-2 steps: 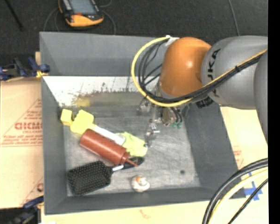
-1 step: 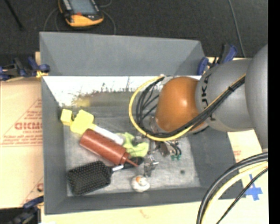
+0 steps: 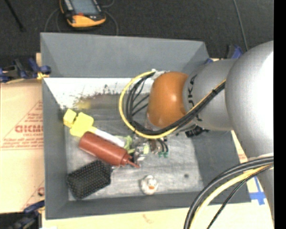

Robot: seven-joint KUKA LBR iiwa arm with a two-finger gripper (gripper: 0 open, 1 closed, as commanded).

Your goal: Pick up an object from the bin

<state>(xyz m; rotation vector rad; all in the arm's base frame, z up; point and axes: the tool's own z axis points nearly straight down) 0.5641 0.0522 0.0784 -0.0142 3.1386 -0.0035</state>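
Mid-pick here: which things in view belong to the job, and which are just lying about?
Job: claw; red bottle, its nozzle nearest the claw; grey bin.
Lying about: yellow-headed tool; black mesh piece; small white-and-orange toy; orange handheld device outside the bin.

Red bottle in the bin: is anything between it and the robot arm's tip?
Nothing visible is. The arm's tip sits right by the red bottle at its nozzle end, mid-bin. The yellow-headed tool lies behind the bottle and the black mesh piece in front, neither between them.
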